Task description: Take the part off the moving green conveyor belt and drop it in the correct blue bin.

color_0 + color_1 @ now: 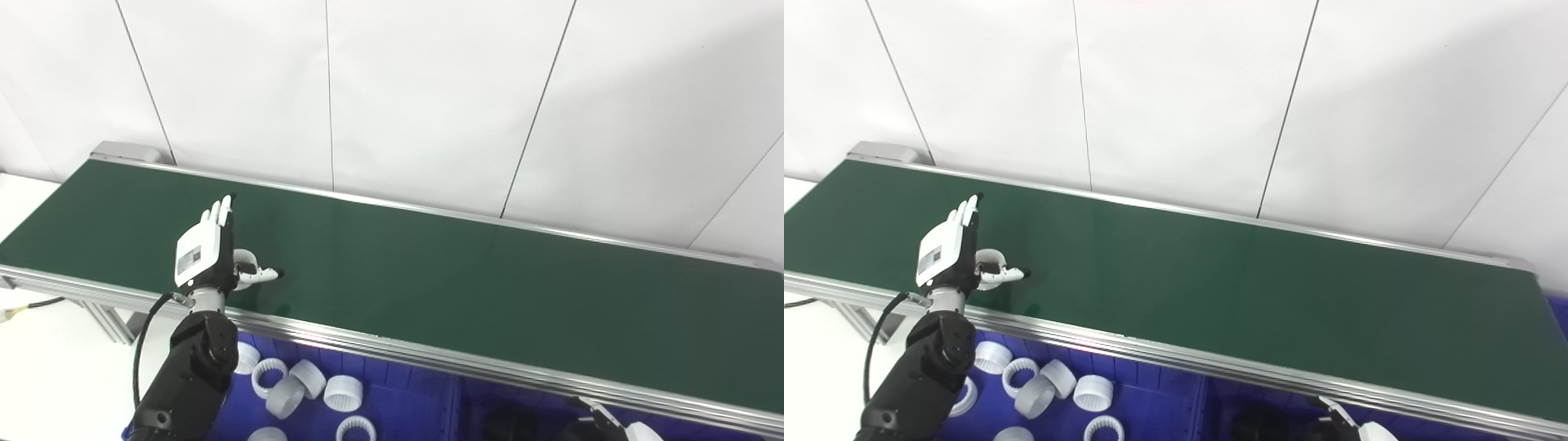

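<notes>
A white ring-shaped part (pixel 243 258) lies on the green conveyor belt (pixel 429 275) near its front edge, at the left. My left hand (pixel 208 248) stands over the belt with its fingers straight up and its thumb stretched out to the right. The hand is open, and the part sits right beside the palm, partly hidden by it. The part also shows in the right eye view (pixel 990 258). My right hand (pixel 618 429) barely shows at the bottom edge, below the belt; its fingers are partly in sight.
A blue bin (pixel 380 398) with several white ring parts (pixel 343 392) sits below the belt's front rail. A second compartment to its right holds dark parts (pixel 508 422). A white panelled wall stands behind the belt. A cable hangs at the left.
</notes>
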